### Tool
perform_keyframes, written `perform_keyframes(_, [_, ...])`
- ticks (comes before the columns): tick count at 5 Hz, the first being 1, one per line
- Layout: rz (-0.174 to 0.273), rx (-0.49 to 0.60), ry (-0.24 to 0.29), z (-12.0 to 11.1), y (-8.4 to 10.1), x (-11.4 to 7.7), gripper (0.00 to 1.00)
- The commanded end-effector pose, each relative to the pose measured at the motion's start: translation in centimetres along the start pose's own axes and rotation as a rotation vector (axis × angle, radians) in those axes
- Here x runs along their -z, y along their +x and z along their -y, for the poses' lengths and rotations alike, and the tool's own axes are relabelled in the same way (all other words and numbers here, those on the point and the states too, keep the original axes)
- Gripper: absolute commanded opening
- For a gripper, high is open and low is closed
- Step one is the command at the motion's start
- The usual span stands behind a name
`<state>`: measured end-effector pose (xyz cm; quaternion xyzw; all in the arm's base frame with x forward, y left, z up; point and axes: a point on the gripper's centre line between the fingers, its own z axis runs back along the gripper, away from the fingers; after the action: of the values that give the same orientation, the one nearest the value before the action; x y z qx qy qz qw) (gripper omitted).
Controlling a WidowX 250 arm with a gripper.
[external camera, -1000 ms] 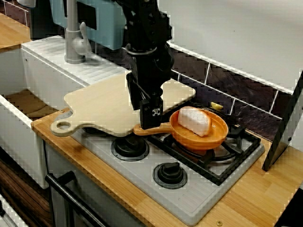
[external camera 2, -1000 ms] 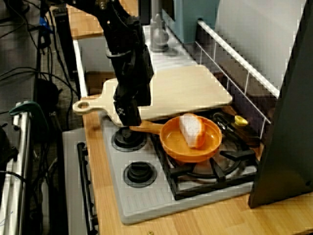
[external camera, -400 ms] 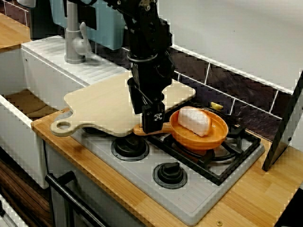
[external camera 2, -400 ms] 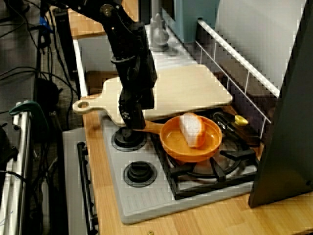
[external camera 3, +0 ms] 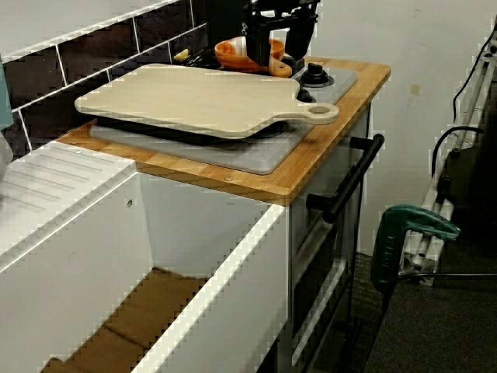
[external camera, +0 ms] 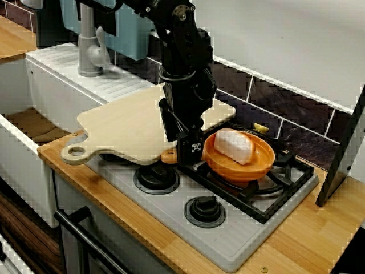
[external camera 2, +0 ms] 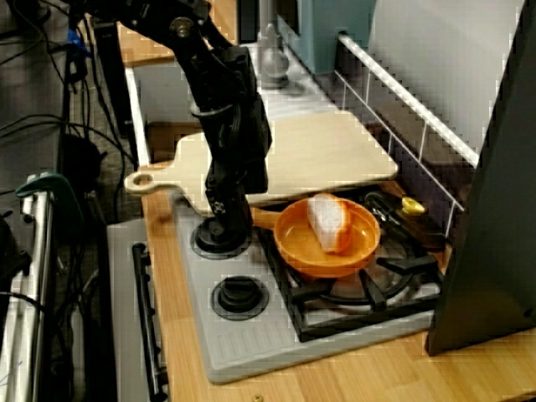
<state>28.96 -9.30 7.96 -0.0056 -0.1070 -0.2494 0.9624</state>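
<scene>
— Wooden worktop (external camera: 308, 240) with a grey hob (external camera: 228, 240) set into it, dark glossy tiles (external camera: 285, 108) behind, and a white sink (external camera 3: 225, 295) off to one side. That's what my feeds give me.

— And the arm?

— I have the gripper (external camera: 191, 158) low at the near edge of the black grate (external camera: 279, 182), right on the handle (external camera: 169, 157) of the orange pan (external camera: 239, 171). In the front view only the handle's rounded tip pokes out past the fingers (external camera: 195, 149). The low view from the sink end seems to show a finger on each side of it. Whether they pinch it or stand slack, I cannot tell.

— Which stage do you call it?

— Taking hold of the handle, I'd judge. The pan sits on the grate beside the pale wooden cutting board (external camera: 125, 128), whose edge lies just by the handle.

— What's in it?

— A white chunk of bread (external camera: 234, 145), soft-looking, lying loose in the shallow, smooth bowl. Any move from here calls for a firm pinch on that thin, flat handle and a level wrist. The pan looks like slick plastic, and the load sits well out from the grip.
</scene>
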Motion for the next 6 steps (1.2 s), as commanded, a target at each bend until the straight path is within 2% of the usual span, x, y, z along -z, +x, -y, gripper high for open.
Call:
perform_keyframes(1, [0.038,0.03,0.017,0.9,0.4,-0.7,1.0])
perform_keyframes(3, [0.011,0.028,0.021,0.9,0.6,0.6,1.0])
perform_keyframes(4, [0.012,0.018,0.018,0.6,0.6,0.8,1.0])
perform_keyframes(5, [0.014,0.014,0.009,0.4,0.7,0.7,0.0])
perform_keyframes(6, [0.015,0.008,-0.001,0.3,0.7,0.1,0.0])
